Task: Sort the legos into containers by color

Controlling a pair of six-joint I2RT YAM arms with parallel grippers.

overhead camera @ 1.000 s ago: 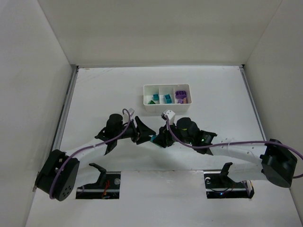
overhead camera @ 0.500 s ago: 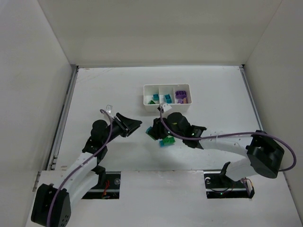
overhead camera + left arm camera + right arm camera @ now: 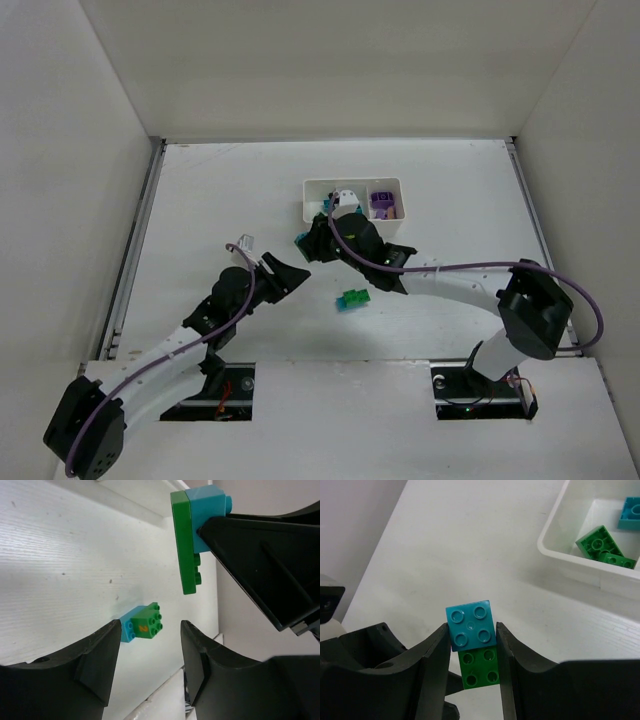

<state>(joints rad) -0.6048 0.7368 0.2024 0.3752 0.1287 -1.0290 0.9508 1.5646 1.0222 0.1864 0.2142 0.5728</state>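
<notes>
Legos: a teal-on-green clump (image 3: 476, 666) is pinched between the right gripper (image 3: 472, 636) fingers, jaws closed on its sides, held above the table (image 3: 450, 200) just off the left end of the tray (image 3: 392, 182). A second clump (image 3: 352, 298), green and teal, lies loose on the table between the arms, well short of the tray. The left gripper (image 3: 298, 272) has its jaws partly open with nothing in them.

From the top the right wrist hides the tray's left part; teal bricks show beside the wrist, and purple bricks (image 3: 381, 201) and an orange one in the right compartment. The right wrist view shows green bricks (image 3: 602, 544) in the end compartment and a teal brick (image 3: 631, 511) with them. The left wrist view shows the held clump side-on, green plate outward, and the loose clump beyond its own fingers.

A second ago both grippers met mid-table. The left has since backed off, the right has gone up to the tray, and the loose clump was left behind.

White table, plain white walls on three sides.
</notes>
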